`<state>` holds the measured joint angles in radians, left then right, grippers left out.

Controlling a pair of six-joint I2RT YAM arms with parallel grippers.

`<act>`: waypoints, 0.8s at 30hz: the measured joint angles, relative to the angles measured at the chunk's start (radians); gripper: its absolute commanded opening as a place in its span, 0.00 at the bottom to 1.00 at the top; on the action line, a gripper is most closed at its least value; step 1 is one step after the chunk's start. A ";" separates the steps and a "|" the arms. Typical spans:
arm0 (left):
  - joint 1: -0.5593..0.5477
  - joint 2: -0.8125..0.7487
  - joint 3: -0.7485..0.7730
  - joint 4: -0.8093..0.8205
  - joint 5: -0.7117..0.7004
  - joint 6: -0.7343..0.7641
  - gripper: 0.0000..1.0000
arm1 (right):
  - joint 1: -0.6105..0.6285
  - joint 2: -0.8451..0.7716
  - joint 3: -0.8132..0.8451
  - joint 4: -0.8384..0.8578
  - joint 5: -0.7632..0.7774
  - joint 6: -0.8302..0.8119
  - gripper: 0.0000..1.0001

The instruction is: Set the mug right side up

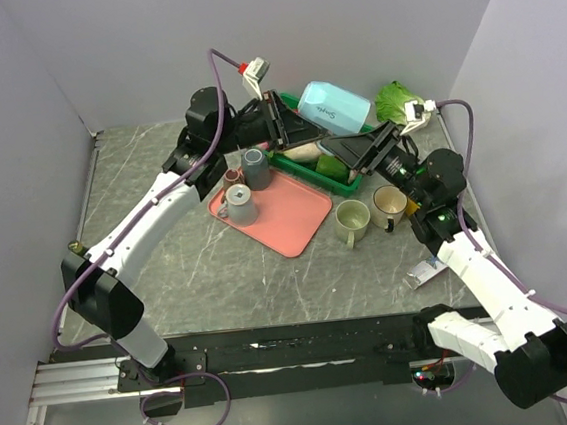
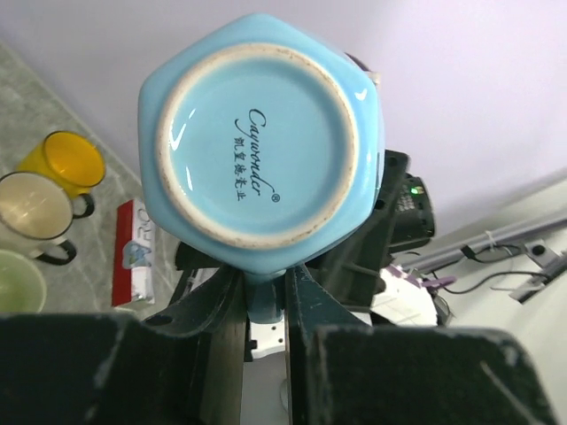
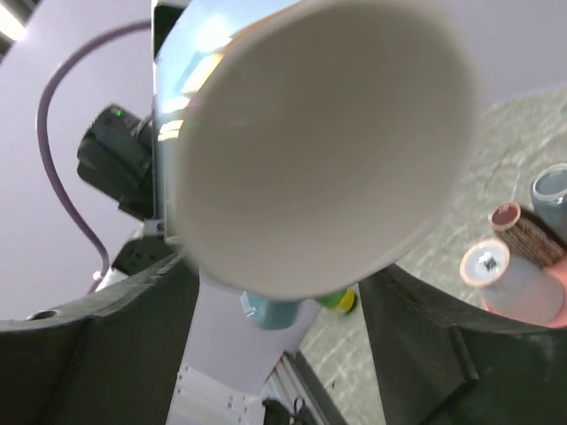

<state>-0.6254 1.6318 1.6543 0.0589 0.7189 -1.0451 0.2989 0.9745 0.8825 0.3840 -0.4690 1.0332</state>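
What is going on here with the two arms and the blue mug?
The left gripper is pinching the handle of a light blue mug and holding it in the air over the far side of the table. The mug lies roughly on its side, not yet upright. The right gripper has one finger on each side of the mug's handle; whether they press on it cannot be told.

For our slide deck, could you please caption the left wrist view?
Left gripper pinches the blue mug by its handle, its printed base facing the camera.
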 measured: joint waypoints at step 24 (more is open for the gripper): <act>-0.007 0.008 -0.056 0.204 0.020 -0.029 0.24 | 0.011 -0.021 -0.067 0.140 0.138 0.114 0.00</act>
<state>-0.6327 1.6394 1.5986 0.2634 0.7391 -1.0740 0.3103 0.9531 0.8158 0.5236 -0.3313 1.1477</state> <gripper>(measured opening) 0.218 0.263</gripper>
